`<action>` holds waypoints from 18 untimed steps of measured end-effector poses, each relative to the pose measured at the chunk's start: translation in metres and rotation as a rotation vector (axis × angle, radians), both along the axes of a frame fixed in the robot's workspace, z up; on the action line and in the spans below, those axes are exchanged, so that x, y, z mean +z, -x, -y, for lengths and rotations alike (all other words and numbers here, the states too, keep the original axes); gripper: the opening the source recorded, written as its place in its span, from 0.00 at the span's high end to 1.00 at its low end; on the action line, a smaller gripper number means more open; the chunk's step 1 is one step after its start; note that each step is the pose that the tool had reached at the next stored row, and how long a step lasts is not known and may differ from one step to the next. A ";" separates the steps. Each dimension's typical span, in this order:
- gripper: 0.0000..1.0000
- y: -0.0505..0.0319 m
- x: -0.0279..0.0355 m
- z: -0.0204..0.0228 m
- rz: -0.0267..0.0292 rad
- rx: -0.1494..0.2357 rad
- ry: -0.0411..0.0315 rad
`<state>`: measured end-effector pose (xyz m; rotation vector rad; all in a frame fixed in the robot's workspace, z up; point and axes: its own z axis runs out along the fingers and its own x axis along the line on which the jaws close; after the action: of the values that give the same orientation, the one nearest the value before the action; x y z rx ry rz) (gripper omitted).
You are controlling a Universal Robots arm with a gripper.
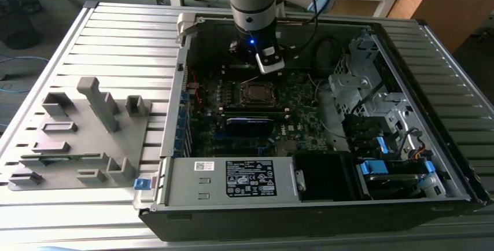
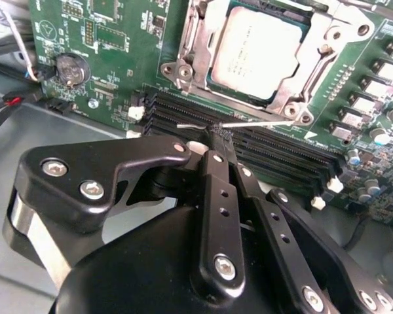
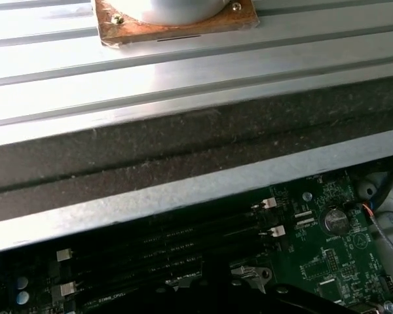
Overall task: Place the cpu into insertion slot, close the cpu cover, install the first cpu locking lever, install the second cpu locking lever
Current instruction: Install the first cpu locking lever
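Black fingers (image 2: 213, 170) of the gripper (image 2: 219, 134) are pressing together on a thin wire lever (image 2: 262, 122). They are pinching it just above the memory slots (image 2: 275, 154), and the tips are hiding the lever's middle. Cpu (image 2: 255, 49) is sitting just beyond, its silver top showing through the window of the cover (image 2: 195, 36), which is lying flat over it. The slot beneath is being hidden by both. The picture's edge is cutting off the cover's far side. In the exterior view the gripper (image 1: 270, 65) is hanging inside the open case (image 1: 432, 164), near the cpu (image 1: 255, 93).
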<state>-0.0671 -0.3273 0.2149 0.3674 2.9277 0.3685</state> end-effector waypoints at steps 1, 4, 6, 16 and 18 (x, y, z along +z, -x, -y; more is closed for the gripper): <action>0.89 0.0000 -0.0012 0.0000 0.0001 0.000 -0.0001; 0.89 -0.0005 -0.0035 0.0000 0.0000 0.000 -0.0001; 0.89 -0.0014 -0.0043 -0.0001 0.0000 0.000 0.0001; 0.89 -0.0034 -0.0100 -0.0001 0.0000 -0.011 0.0014; 0.89 -0.0035 -0.0114 -0.0002 0.0000 -0.014 0.0013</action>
<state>-0.0635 -0.3272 0.2035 0.3869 2.9238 0.3647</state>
